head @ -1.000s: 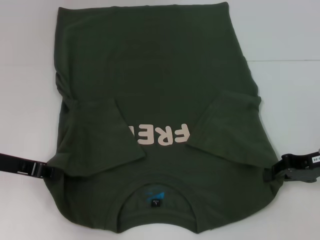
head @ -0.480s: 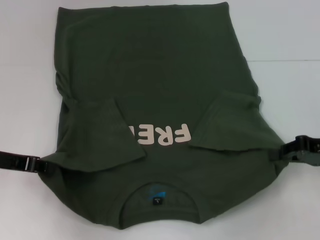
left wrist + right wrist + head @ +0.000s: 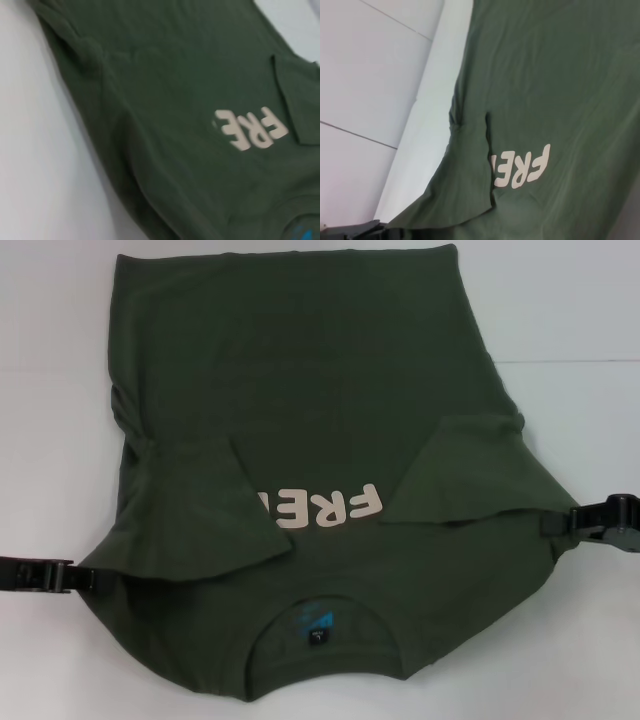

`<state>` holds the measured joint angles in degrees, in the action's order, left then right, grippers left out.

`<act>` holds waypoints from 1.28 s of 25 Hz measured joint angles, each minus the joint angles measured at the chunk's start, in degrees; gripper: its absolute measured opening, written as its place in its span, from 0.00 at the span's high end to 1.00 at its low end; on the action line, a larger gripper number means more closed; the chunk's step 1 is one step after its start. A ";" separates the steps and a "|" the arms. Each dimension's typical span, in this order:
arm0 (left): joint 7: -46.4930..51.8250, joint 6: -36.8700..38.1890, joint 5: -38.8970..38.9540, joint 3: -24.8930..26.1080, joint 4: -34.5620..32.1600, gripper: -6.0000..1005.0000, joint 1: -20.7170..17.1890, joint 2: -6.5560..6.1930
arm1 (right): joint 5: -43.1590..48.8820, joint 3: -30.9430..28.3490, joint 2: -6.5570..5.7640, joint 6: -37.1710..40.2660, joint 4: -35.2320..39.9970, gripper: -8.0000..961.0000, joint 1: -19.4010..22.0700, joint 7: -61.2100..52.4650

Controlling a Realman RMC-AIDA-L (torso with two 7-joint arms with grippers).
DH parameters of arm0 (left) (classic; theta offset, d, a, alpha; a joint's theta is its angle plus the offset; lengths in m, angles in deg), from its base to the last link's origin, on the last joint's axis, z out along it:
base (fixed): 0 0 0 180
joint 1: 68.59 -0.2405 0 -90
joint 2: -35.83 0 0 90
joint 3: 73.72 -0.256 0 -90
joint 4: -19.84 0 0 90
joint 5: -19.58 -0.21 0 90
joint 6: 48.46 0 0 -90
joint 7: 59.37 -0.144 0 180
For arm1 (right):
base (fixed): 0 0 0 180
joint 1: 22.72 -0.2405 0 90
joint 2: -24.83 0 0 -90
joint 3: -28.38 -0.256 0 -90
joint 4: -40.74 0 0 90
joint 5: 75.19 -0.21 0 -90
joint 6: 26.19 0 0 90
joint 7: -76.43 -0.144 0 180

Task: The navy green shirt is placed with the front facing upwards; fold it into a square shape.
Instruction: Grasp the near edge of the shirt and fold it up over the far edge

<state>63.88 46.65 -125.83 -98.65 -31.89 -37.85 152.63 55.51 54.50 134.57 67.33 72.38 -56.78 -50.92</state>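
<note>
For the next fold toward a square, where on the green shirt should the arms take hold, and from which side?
Judging by its pose, grip the navy green shirt at its two shoulder corners beside the collar, each from its own outer side. Both sleeves are already folded inward, so the shoulder edges are the free outer corners, and the left gripper and right gripper already sit at them.

Setting appears to be a robot test bench or laboratory rather than a home. The work surface is a plain white, smooth table (image 3: 580,300) with a thin seam line across it, lit evenly. A black mechanical left tool (image 3: 85,580) and black right tool (image 3: 555,523) reach in from opposite sides; nothing domestic is visible.
</note>
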 joint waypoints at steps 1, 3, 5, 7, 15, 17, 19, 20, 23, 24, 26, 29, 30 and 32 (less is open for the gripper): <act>-0.65 0.66 0.15 1.21 0.37 0.97 -0.05 -0.09 | -0.20 -0.06 0.00 0.28 0.02 0.97 0.14 0.54; -1.87 1.89 0.39 3.61 1.15 0.97 -0.26 -0.36 | -0.63 -0.17 0.00 0.83 0.08 0.97 0.44 1.64; -2.65 2.83 0.43 5.49 1.81 0.97 -0.65 -0.65 | -0.91 -0.21 0.00 1.46 0.19 0.97 0.69 2.64; -3.01 3.75 0.43 6.46 2.04 0.97 -0.99 -0.78 | -0.96 -0.25 -0.11 2.53 0.23 0.97 0.85 3.80; -4.65 10.90 0.04 9.26 1.59 0.97 -2.93 -1.07 | -0.99 0.00 -1.13 10.09 0.27 0.97 1.61 10.60; -5.33 13.62 -0.07 9.86 1.52 0.97 -3.71 -1.22 | -0.89 0.23 -1.36 12.66 0.27 0.97 1.88 12.27; -5.83 16.11 -0.17 10.25 1.19 0.97 -4.55 -1.39 | -0.70 0.65 -1.50 15.40 0.27 0.97 2.37 14.57; -6.06 17.41 -0.33 10.41 0.76 0.97 -5.00 -1.49 | -0.63 0.94 -1.56 16.54 0.27 0.97 2.69 15.85; -6.55 20.67 -1.88 10.54 -0.36 0.97 -6.11 -1.53 | -0.50 2.41 -1.62 18.68 0.27 0.97 3.78 19.29; -6.55 20.67 -1.88 10.54 -0.36 0.97 -6.11 -1.53 | -0.47 3.19 -1.67 19.15 0.27 0.97 4.13 19.91; -6.46 22.29 -5.02 10.30 -0.90 0.97 -6.72 -1.37 | -0.45 4.82 -1.73 19.74 0.27 0.97 4.79 20.83; -6.13 22.69 -6.45 10.18 -1.29 0.97 -7.38 -1.08 | -0.42 7.21 -1.75 20.02 0.27 0.97 5.54 21.97; -6.17 22.70 -6.52 10.17 -1.29 0.97 -7.53 -1.03 | -0.39 7.49 -1.75 20.02 0.26 0.97 5.66 22.26; -6.43 22.70 -6.54 10.20 -1.18 0.97 -7.61 -0.98 | -0.37 7.56 -1.75 19.95 0.26 0.97 5.79 22.71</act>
<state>57.45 69.35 -132.37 -88.45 -33.07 -45.46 151.65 55.14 62.06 132.82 87.28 72.65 -50.99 -28.21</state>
